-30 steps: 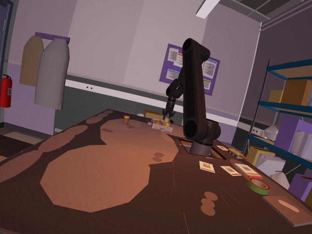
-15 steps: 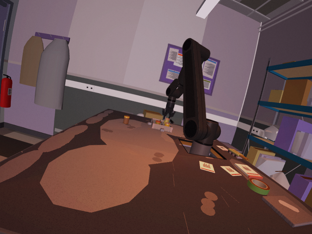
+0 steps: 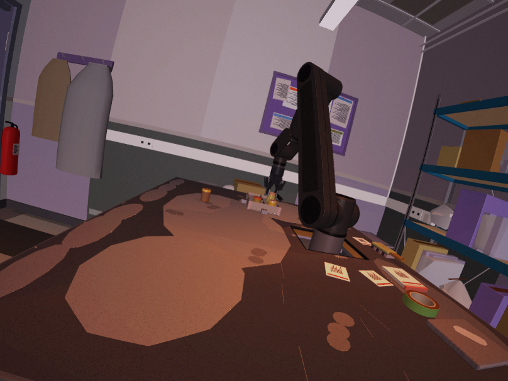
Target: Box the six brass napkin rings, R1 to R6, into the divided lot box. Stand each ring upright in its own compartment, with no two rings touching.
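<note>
The divided lot box [image 3: 264,205] lies at the far end of the table, partly hidden behind my gripper, and its compartments are too small to tell apart. Several brass napkin rings [image 3: 257,199] stand in it. I am down over the box with my gripper [image 3: 272,196] closed on one ring [image 3: 272,197], which sits low in the box. One more brass ring [image 3: 205,194] stands upright alone on the table, well to the left of the box.
My arm's base [image 3: 326,229] stands right of the box. A cardboard carton [image 3: 248,186] sits behind the box. Paper cards [image 3: 337,271], a tape roll [image 3: 420,303] and a board [image 3: 470,342] lie along the right edge; shelving [image 3: 467,172] rises beyond.
</note>
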